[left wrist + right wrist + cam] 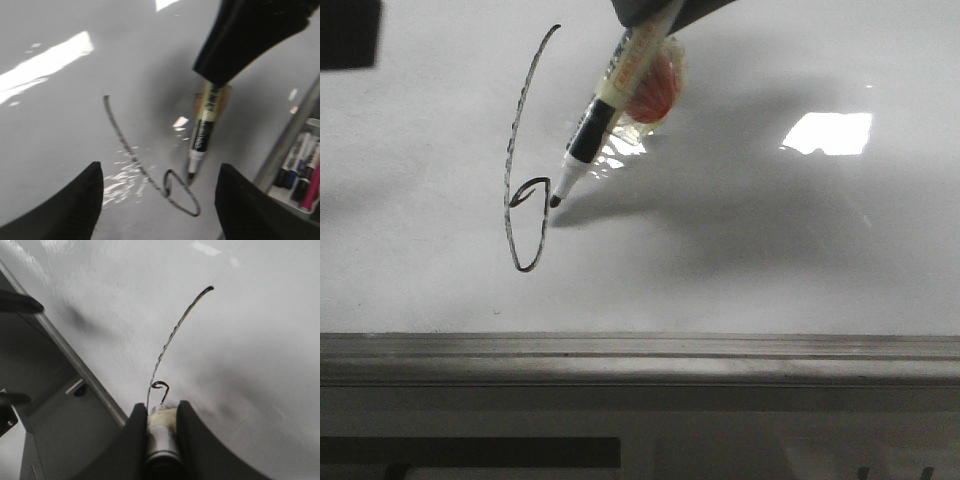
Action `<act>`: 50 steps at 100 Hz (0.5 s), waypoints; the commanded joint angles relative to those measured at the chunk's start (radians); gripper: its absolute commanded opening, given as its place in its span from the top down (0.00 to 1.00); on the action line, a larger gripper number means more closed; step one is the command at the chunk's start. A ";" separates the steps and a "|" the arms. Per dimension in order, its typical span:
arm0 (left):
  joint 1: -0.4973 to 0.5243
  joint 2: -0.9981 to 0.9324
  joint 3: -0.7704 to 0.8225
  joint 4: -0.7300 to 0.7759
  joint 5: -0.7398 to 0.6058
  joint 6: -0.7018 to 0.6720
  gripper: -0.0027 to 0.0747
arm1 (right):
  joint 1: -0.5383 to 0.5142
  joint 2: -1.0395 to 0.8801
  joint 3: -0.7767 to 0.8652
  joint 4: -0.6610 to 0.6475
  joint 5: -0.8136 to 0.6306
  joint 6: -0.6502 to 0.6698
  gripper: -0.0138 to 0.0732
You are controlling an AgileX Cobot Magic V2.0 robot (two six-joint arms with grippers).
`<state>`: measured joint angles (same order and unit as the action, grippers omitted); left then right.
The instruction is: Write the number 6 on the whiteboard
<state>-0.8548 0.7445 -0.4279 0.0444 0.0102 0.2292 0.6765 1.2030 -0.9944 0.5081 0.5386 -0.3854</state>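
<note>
While the right gripper (pixel 161 422) pinches a black-and-white marker pen (pixel 593 125), its tip meets the thin black number 6 (pixel 525 160) left of centre on the glossy whiteboard (pixel 800 250); the left gripper (pixel 160 200) hangs spread.

Thin black number 6 (pixel 525 160) on glossy whiteboard (pixel 770 260)

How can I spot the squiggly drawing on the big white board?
Find the glossy whiteboard above its grey rail. Left of the middle, a thin black line curves down into a small loop: the number 6. The marker beside it is chunky and solid, touching the loop.
</note>
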 commanded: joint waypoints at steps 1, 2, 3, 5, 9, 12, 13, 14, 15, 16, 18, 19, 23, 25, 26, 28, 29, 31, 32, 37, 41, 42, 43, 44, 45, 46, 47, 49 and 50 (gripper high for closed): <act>-0.064 0.083 -0.030 0.002 -0.152 -0.007 0.40 | 0.023 -0.030 -0.027 0.010 -0.037 -0.021 0.90; -0.067 0.089 -0.030 0.002 -0.165 -0.007 0.40 | 0.026 -0.030 -0.027 0.010 -0.037 -0.021 0.90; -0.073 0.102 -0.030 0.002 -0.171 -0.007 0.40 | 0.029 -0.030 -0.027 0.010 -0.039 -0.021 0.90; -0.079 0.115 -0.030 0.002 -0.188 -0.007 0.40 | 0.039 -0.030 -0.027 0.010 -0.041 -0.021 0.90; -0.083 0.155 -0.030 0.002 -0.222 -0.007 0.40 | 0.058 -0.030 -0.027 0.010 -0.046 -0.021 0.90; -0.086 0.179 -0.030 0.002 -0.240 -0.007 0.40 | 0.073 -0.030 -0.027 0.010 -0.053 -0.021 0.90; -0.086 0.191 -0.030 0.002 -0.244 -0.007 0.40 | 0.079 -0.030 -0.027 0.008 -0.055 -0.021 0.90; -0.086 0.197 -0.032 0.002 -0.250 -0.007 0.40 | 0.082 -0.030 -0.027 0.008 -0.058 -0.021 0.90; -0.086 0.208 -0.032 0.002 -0.253 -0.007 0.40 | 0.088 -0.030 -0.027 0.008 -0.060 -0.021 0.90; -0.086 0.213 -0.032 0.002 -0.259 -0.007 0.40 | 0.091 -0.030 -0.027 0.008 -0.062 -0.021 0.90; -0.086 0.227 -0.034 0.002 -0.266 -0.007 0.40 | 0.099 -0.030 -0.027 0.008 -0.067 -0.021 0.90; -0.086 0.231 -0.034 0.002 -0.268 -0.007 0.40 | 0.102 -0.030 -0.027 0.008 -0.069 -0.021 0.90; -0.086 0.254 -0.034 0.002 -0.285 -0.007 0.40 | 0.114 -0.030 -0.027 0.008 -0.077 -0.021 0.90; -0.086 0.262 -0.034 0.002 -0.290 -0.007 0.40 | 0.117 -0.030 -0.027 0.008 -0.079 -0.021 0.90; -0.086 0.265 -0.034 0.000 -0.292 -0.007 0.40 | 0.117 -0.030 -0.027 0.008 -0.079 -0.021 0.90; -0.086 0.272 -0.034 -0.003 -0.297 -0.007 0.40 | 0.120 -0.030 -0.027 0.008 -0.079 -0.021 0.90; -0.086 0.275 -0.034 -0.003 -0.299 -0.007 0.40 | 0.123 -0.030 -0.027 0.008 -0.079 -0.021 0.90; -0.086 0.278 -0.034 -0.006 -0.301 -0.007 0.40 | 0.122 -0.030 -0.027 0.008 -0.079 -0.021 0.90; -0.086 0.279 -0.034 -0.006 -0.301 -0.007 0.40 | 0.124 -0.030 -0.027 0.008 -0.079 -0.021 0.90; -0.086 0.280 -0.034 -0.006 -0.301 -0.007 0.40 | 0.124 -0.030 -0.027 0.008 -0.079 -0.021 0.90; -0.086 0.280 -0.034 -0.006 -0.301 -0.007 0.40 | 0.124 -0.030 -0.027 0.008 -0.079 -0.021 0.90; -0.086 0.280 -0.034 -0.006 -0.301 -0.007 0.40 | 0.124 -0.030 -0.027 0.008 -0.079 -0.021 0.90; -0.086 0.280 -0.034 -0.006 -0.301 -0.007 0.40 | 0.124 -0.030 -0.027 0.008 -0.079 -0.021 0.90; -0.086 0.280 -0.034 -0.006 -0.301 -0.007 0.40 | 0.124 -0.030 -0.027 0.008 -0.079 -0.021 0.90; -0.086 0.280 -0.034 -0.006 -0.301 -0.007 0.40 | 0.124 -0.030 -0.027 0.008 -0.079 -0.021 0.90; -0.086 0.280 -0.034 -0.006 -0.301 -0.007 0.40 | 0.124 -0.030 -0.027 0.008 -0.079 -0.021 0.90; -0.086 0.280 -0.034 -0.006 -0.301 -0.007 0.40 | 0.124 -0.030 -0.027 0.008 -0.079 -0.021 0.90; -0.086 0.280 -0.034 -0.008 -0.301 -0.007 0.40 | 0.124 -0.030 -0.027 0.008 -0.079 -0.021 0.90; -0.086 0.280 -0.034 -0.008 -0.301 -0.007 0.40 | 0.124 -0.030 -0.027 0.008 -0.079 -0.021 0.90</act>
<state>-0.9322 1.0318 -0.4279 0.0482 -0.2063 0.2292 0.8003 1.2023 -0.9944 0.5062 0.5190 -0.3950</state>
